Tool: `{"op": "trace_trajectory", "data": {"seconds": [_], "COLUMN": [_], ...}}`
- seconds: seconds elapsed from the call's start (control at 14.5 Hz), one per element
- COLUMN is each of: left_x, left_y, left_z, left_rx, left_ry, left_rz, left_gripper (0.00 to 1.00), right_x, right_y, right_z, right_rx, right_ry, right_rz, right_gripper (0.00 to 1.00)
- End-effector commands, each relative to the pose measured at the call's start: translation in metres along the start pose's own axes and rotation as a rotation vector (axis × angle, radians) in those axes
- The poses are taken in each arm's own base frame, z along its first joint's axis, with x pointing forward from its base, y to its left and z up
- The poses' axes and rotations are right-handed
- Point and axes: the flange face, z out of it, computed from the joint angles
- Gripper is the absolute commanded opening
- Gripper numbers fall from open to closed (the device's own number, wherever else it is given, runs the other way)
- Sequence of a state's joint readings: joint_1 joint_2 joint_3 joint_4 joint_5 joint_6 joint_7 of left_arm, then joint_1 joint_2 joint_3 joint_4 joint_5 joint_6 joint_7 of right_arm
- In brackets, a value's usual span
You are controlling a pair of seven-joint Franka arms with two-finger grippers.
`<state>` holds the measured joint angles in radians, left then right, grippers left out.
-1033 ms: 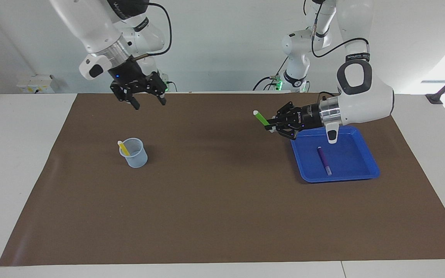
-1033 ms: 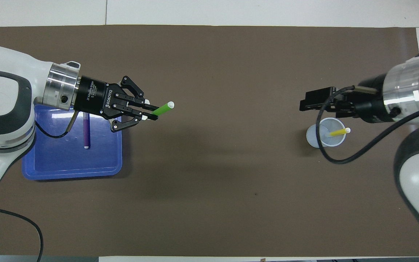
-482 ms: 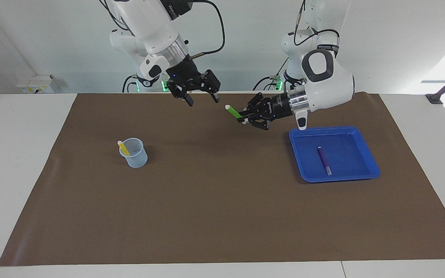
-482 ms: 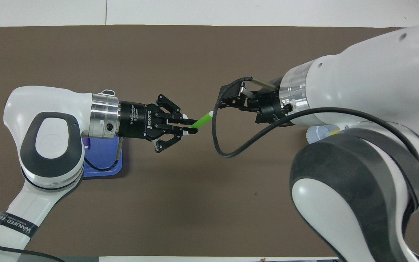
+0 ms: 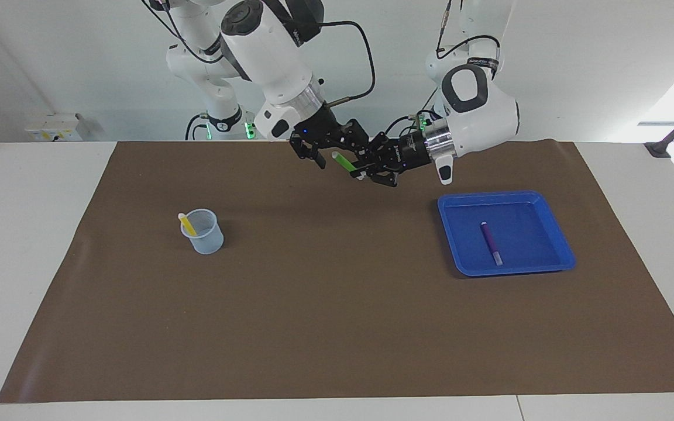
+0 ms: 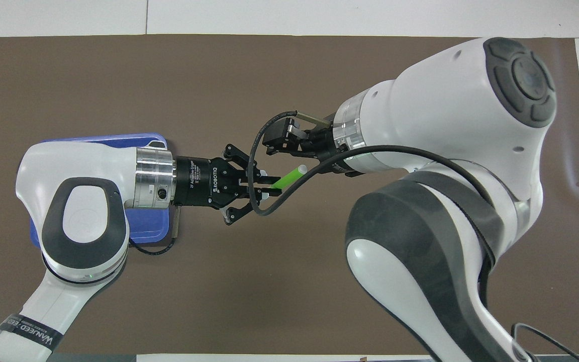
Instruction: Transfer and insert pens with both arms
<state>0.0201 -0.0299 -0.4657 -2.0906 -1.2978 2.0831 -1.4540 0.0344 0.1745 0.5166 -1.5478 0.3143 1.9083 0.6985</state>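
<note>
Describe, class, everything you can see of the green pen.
The green pen is a short, slim marker with a bright green barrel and a whitish tip. It is in the air over the brown mat, tilted. The left gripper is shut on its lower end; the whitish tip points at the right gripper, whose fingers stand open near it without clearly touching.

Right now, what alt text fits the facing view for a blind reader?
Two white robot arms meet in mid-air: the left gripper holds a green pen out to the right gripper. A yellow pen stands in a cup.
</note>
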Motion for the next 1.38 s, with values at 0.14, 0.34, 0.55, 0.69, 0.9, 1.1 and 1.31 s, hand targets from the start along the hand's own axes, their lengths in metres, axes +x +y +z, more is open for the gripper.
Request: {"op": "trace_trajectory", "data": {"seconds": [0.14,0.34,0.55,0.69,0.9,1.1,1.31], "left_x": [0.0007,0.0008,0.0008,0.0004,0.0012,0.0017,0.0016], "left_y": [-0.0084,-0.0075,-0.0067,-0.0068,-0.0064,-0.0063,-0.0053], "left_z": [-0.0041,-0.0055,-0.0062,-0.0058,-0.0060,-0.0059,-0.0065], "left_rx": [-0.030,-0.034,-0.041,-0.043,-0.048,-0.049,-0.062], "left_ry": [-0.008,-0.017,-0.017,-0.021,-0.020,-0.025,-0.025], "left_rz": [-0.023,-0.029,-0.031,-0.033,-0.034,-0.044,-0.046], "left_gripper": [0.00,0.00,0.00,0.00,0.00,0.00,0.00], "right_x": [-0.0068,-0.0019,-0.0017,-0.0018,-0.0021,-0.0024,-0.0011], "right_y": [0.0029,0.0059,0.0042,0.0035,0.0022,0.0004,-0.0030], "right_z": [0.0021,-0.0015,-0.0023,-0.0031,-0.0038,-0.0043,-0.0072], "right_rx": [-0.056,-0.092,-0.082,-0.076,-0.071,-0.068,-0.042], "right_ry": [-0.018,0.015,0.022,0.021,0.024,0.029,0.052], "right_rz": [-0.003,-0.024,-0.022,-0.014,-0.011,-0.015,-0.017], "right_gripper": [0.99,0.99,0.97,0.72,0.05,0.00,0.00]}}
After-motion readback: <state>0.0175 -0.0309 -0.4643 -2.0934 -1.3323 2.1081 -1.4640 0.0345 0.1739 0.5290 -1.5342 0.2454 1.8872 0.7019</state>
